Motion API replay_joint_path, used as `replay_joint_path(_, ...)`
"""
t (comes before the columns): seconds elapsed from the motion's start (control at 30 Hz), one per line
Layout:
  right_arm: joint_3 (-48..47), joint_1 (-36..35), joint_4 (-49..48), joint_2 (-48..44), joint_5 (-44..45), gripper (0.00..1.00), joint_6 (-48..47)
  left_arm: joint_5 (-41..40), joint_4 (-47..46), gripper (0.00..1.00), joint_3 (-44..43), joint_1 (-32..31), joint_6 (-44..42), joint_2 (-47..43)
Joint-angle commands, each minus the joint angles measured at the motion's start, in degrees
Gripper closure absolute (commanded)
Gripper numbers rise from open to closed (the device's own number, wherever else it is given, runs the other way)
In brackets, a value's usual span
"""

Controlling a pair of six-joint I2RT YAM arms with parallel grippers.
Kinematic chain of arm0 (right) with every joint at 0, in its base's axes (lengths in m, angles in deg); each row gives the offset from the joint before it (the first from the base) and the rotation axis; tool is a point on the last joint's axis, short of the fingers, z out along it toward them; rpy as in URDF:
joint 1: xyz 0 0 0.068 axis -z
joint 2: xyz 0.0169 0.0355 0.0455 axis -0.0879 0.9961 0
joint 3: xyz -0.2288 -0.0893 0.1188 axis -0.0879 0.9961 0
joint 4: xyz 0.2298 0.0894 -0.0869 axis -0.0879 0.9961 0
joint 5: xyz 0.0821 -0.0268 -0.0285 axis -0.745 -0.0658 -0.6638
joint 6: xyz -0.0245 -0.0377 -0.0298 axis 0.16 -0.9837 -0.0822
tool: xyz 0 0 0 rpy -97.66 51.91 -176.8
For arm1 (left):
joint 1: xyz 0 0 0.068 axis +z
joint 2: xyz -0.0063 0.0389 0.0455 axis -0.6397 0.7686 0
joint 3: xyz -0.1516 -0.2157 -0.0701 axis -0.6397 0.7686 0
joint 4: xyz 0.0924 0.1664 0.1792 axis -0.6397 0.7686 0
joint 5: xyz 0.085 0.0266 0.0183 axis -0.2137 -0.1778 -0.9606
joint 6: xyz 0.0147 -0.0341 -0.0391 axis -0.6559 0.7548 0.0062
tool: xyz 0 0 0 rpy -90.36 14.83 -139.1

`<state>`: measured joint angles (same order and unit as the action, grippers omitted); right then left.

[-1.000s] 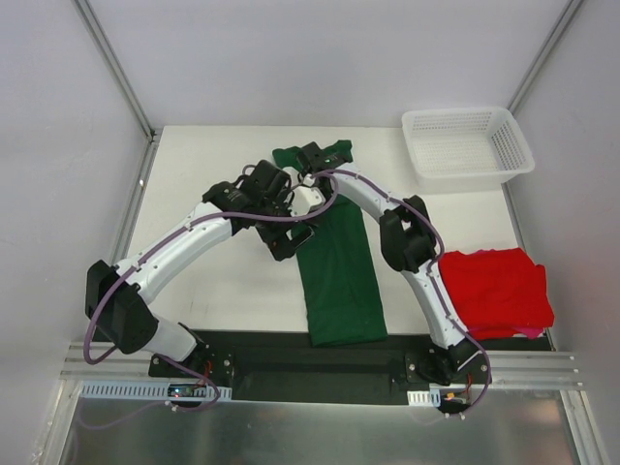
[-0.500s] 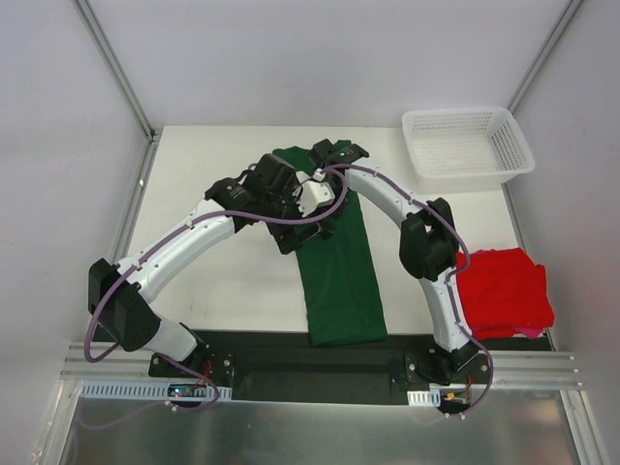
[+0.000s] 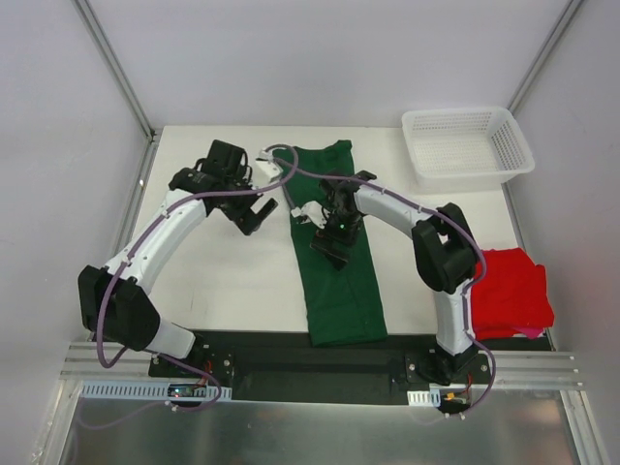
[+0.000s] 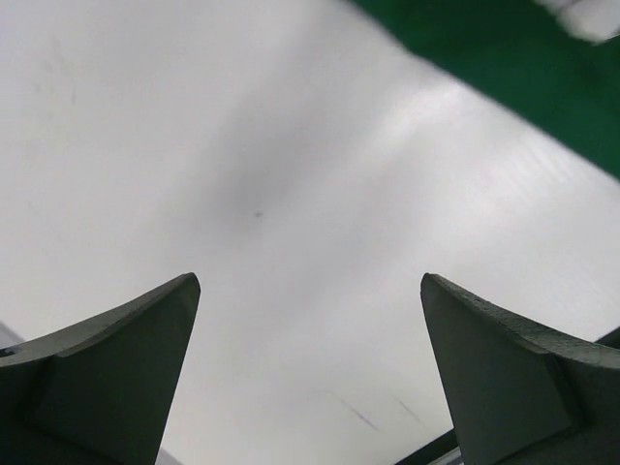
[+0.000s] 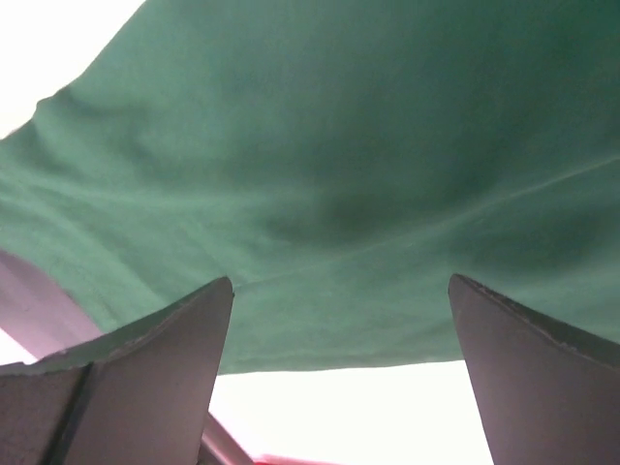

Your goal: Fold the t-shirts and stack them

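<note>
1. The dark green t-shirt (image 3: 341, 286) is laid as a long strip down the middle of the table (image 3: 223, 291); the red t-shirt (image 3: 513, 291) is seen at the near right.
2. The left gripper (image 4: 308, 283) is held spread wide over bare table, left of the green cloth; nothing is gripped.
3. The right gripper (image 5: 339, 281) is held agape over the green cloth; nothing is clamped.

my left fingers (image 4: 107, 378) swung off the green t-shirt (image 3: 341, 281) toward 9 o'clock; right fingers (image 5: 542, 387) slid toward 6 o'clock over it.
</note>
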<state>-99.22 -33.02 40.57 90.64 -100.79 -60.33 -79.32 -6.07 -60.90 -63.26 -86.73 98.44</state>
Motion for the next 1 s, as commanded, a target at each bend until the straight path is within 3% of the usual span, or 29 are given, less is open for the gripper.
replay_joint_path(0.0,-0.1,-1.8,-6.1,-4.9,1.3,0.03,-0.5,-3.0,1.1,0.01,1.9,6.6,-1.2,-3.9)
replay_joint_path(0.47,-0.2,-3.0,-3.3,-4.9,0.8,0.04,-0.7,-5.9,0.1,0.01,3.3,21.3,-3.8,-7.7)
replay_joint_path(0.77,1.4,-4.6,-4.3,-3.5,-1.9,0.03,-0.9,-7.6,-0.4,0.01,4.7,22.1,-5.3,-8.0)
replay_joint_path(0.97,2.4,-5.8,-10.8,-0.7,4.2,0.03,-0.4,-7.6,-0.4,0.01,4.2,22.2,-5.3,-8.1)
